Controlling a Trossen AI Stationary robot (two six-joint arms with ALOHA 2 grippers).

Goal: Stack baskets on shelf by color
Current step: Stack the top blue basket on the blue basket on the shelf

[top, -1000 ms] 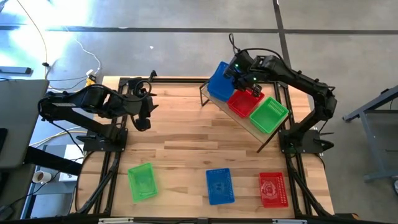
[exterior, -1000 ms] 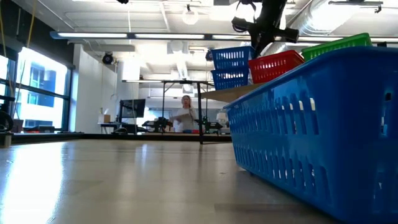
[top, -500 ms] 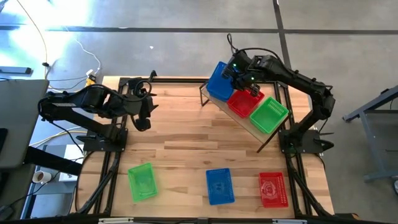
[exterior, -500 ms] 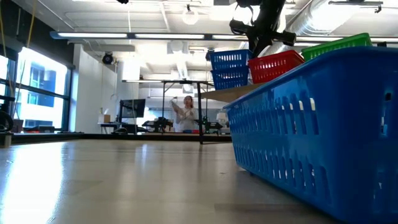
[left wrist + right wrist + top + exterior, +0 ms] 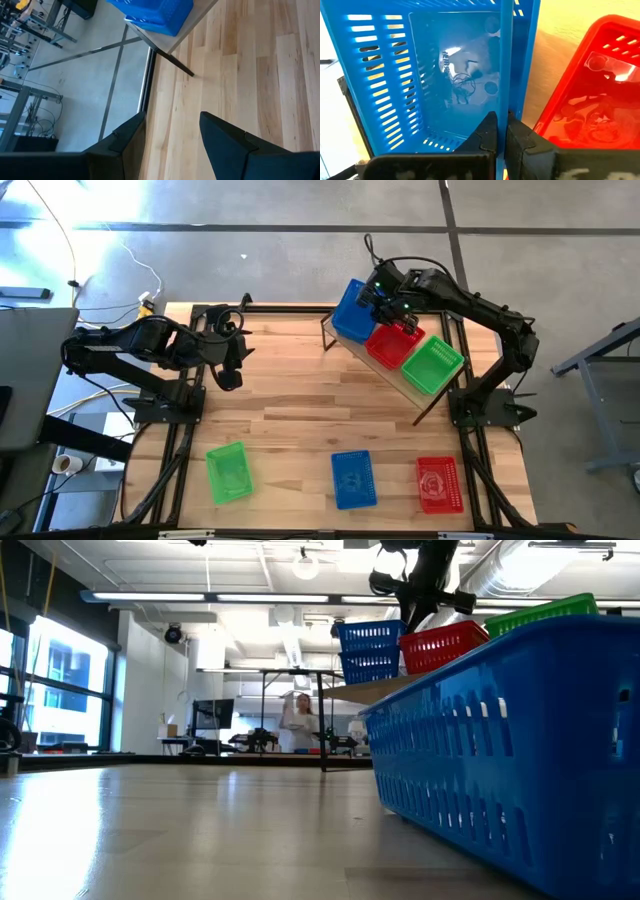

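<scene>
The shelf [image 5: 388, 376] stands slanted at the table's far right. On it sit a blue stack of two baskets [image 5: 369, 650], a red basket [image 5: 393, 343] and a green basket [image 5: 433, 364]. My right gripper [image 5: 385, 300] is shut on the upper blue basket [image 5: 420, 75], which sits high on the lower one. Near the table's front edge lie a green basket [image 5: 228, 472], a blue basket [image 5: 353, 478] and a red basket [image 5: 439, 484]. My left gripper [image 5: 232, 360] waits open at the far left, above bare wood. My right gripper pinches the upper blue basket's long side wall [image 5: 506, 75], the one next to the red basket. One finger [image 5: 487, 131] is inside the basket and the other outside. The fingers come from above, pointing down. The basket sits high on the blue one under it.
The wide middle of the tabletop [image 5: 300, 400] between the shelf and the three front baskets is bare wood. Black frame rails [image 5: 180, 450] run along the table's sides. A person moves in the room far behind the table, seen in the low view.
My right gripper, still shut on the upper blue basket, has shifted slightly toward the table's left, and the basket has moved with it over the lower blue one. The left arm has kept still.
</scene>
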